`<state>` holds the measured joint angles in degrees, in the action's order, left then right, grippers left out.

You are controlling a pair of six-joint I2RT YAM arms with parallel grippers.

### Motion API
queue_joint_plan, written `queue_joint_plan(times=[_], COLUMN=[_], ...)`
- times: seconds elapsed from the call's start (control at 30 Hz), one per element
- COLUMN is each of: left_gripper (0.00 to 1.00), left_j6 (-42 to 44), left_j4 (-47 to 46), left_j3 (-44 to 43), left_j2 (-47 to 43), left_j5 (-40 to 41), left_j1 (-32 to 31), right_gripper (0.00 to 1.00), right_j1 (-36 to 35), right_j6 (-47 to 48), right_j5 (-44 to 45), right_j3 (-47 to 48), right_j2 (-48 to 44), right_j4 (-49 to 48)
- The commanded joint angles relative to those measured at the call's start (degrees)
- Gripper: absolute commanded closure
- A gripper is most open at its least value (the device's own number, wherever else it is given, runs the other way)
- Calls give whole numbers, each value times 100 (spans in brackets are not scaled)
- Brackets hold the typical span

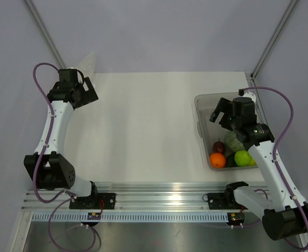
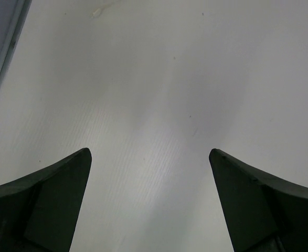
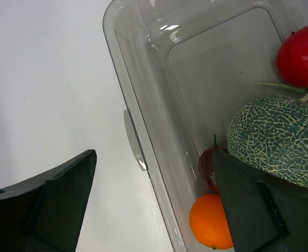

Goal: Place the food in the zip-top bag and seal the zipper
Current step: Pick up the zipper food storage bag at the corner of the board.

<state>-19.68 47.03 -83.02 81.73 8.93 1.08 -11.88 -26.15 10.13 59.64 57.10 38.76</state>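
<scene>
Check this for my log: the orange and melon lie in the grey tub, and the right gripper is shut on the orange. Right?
No: the right gripper is open, holding nothing. The orange and melon do lie in the grey tub; the right wrist view shows it.

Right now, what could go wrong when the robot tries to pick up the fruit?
1. The open right hand hangs over the tub wall, one finger outside, one inside; going straight down, it might bump the rim.
2. The melon, plum and orange are crowded together and look round, so one may slip or roll away.
</scene>
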Motion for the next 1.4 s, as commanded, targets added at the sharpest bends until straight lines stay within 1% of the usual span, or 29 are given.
queue_joint_plan(times=[0.0, 0.03, 0.13, 0.37, 0.4, 0.43, 0.57, 0.67, 0.77, 0.9, 0.93, 1.0, 1.03, 1.13, 1.17, 1.23, 1.27, 1.3, 1.37], left_gripper=[1, 1, 1, 1, 1, 1, 1, 1, 4, 17, 25, 34, 44, 63, 74, 84, 93, 100, 100], left_j6=[61, 78, 228, 474, 544, 588, 755, 817, 808, 747, 729, 711, 703, 738, 738, 720, 720, 711, 685], left_j4=[-414, -413, -527, -721, -791, -809, -791, -791, -923, -1265, -1309, -1441, -1468, -1442, -1416, -1407, -1398, -1372, -1310], left_j3=[-581, -696, -1101, -2261, -2393, -2690, -3341, -3693, -3756, -3738, -3756, -3756, -3791, -3975, -4002, -4002, -3976, -3959, -3889], left_j2=[465, 762, 1098, 2100, 2362, 2486, 3137, 3550, 3771, 3929, 3955, 3982, 3991, 4070, 4087, 4035, 4000, 3921, 3824], left_j5=[-619, -794, -840, -858, -858, -858, -709, -664, -699, -796, -848, -858, -849, -858, -858, -1014, -1051, -1095, -1253], left_j1=[506, 638, 709, 788, 797, 806, 815, 815, 815, 823, 815, 823, 823, 815, 815, 823, 823, 815, 815], right_gripper=[0, 1, 1, 1, 1, 1, 0, 1, 1, 1, 1, 1, 0, 1, 0, 1, 1, 0, 1], right_j1=[1, 1, 1, 1, 1, 1, 1, -7, 1, 1, 1, 1, 1, 1, -7, 1, 1, 1, 1], right_j6=[-92, -101, -127, -39, -22, 5, 22, -4, -39, -65, -83, -83, -83, -92, -92, -118, -136, -136, -171], right_j5=[104, 34, -125, -310, -336, -345, -424, -503, -582, -688, -723, -741, -741, -714, -697, -697, -697, -705, -732], right_j3=[66, 57, -5, 83, 101, 127, 145, 101, 39, 22, 22, 13, 4, -66, -75, -110, -119, -128, -145], right_j2=[-41, -50, -59, 126, 152, 187, 284, 372, 486, 697, 767, 811, 837, 847, 838, 829, 820, 820, 785], right_j4=[-97, -106, -185, -255, -264, -264, -281, -334, -430, -510, -519, -536, -554, -580, -598, -607, -598, -598, -598])
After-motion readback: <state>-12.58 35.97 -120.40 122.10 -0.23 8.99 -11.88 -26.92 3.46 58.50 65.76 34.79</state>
